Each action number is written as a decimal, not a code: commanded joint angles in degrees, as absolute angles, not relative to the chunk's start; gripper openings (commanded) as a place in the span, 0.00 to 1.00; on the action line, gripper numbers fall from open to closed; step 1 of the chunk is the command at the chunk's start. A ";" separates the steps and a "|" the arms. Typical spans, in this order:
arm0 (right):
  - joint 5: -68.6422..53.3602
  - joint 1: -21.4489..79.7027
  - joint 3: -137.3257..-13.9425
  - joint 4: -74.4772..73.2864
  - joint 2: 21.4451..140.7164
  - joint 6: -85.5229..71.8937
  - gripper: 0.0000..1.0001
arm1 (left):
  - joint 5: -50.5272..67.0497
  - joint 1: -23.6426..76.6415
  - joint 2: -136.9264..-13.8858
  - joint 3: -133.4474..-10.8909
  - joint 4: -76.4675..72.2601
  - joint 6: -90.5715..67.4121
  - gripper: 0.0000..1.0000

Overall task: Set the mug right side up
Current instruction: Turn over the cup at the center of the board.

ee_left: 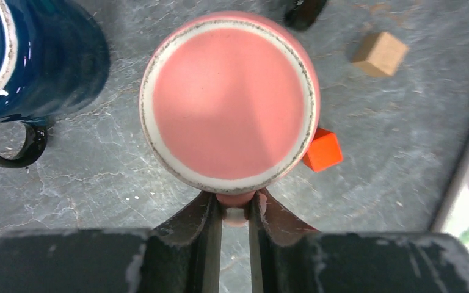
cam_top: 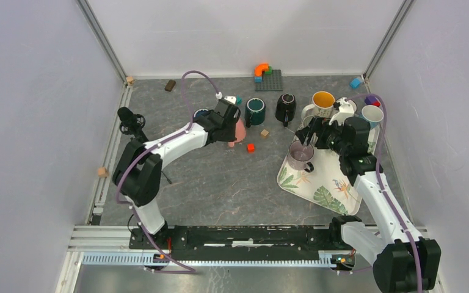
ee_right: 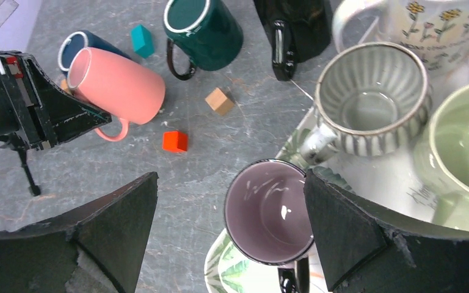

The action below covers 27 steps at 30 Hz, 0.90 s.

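Note:
The pink mug (ee_left: 229, 101) shows me its flat, white-ringed base in the left wrist view. Its mouth points away from the camera. My left gripper (ee_left: 235, 204) is shut on the mug's handle (ee_left: 236, 215), one finger on each side. From above, the pink mug (cam_top: 239, 131) pokes out from under the left gripper (cam_top: 229, 125), left of the table's middle. The right wrist view shows the mug (ee_right: 122, 85) tilted, base up-left, handle pinched. My right gripper (ee_right: 232, 177) hangs open over a purple mug (ee_right: 269, 210), holding nothing; in the top view the right gripper (cam_top: 308, 137) is over the tray's edge.
A dark blue mug (ee_left: 36, 55) stands close beside the pink one. A teal mug (cam_top: 255, 112) and a black mug (cam_top: 286, 108) stand behind it. An orange cube (ee_left: 322, 152) and a wooden cube (ee_left: 378, 54) lie nearby. A leaf-patterned tray (cam_top: 323, 189) holds several upright mugs.

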<state>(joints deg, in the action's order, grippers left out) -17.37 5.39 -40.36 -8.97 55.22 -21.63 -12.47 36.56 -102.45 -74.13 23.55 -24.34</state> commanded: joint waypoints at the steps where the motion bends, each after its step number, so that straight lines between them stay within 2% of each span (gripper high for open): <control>1: -20.86 6.52 -39.58 -3.30 54.12 -23.99 0.94 | -6.90 36.51 -93.09 -73.06 12.59 -26.64 0.02; 16: -31.64 12.36 -32.72 21.72 53.75 -38.67 0.96 | 16.21 36.48 -78.64 -69.91 -3.79 -36.28 0.02; 27: -36.86 15.31 -29.00 47.43 56.32 -54.42 0.97 | 27.07 36.48 -76.32 -69.62 -17.98 -46.65 0.02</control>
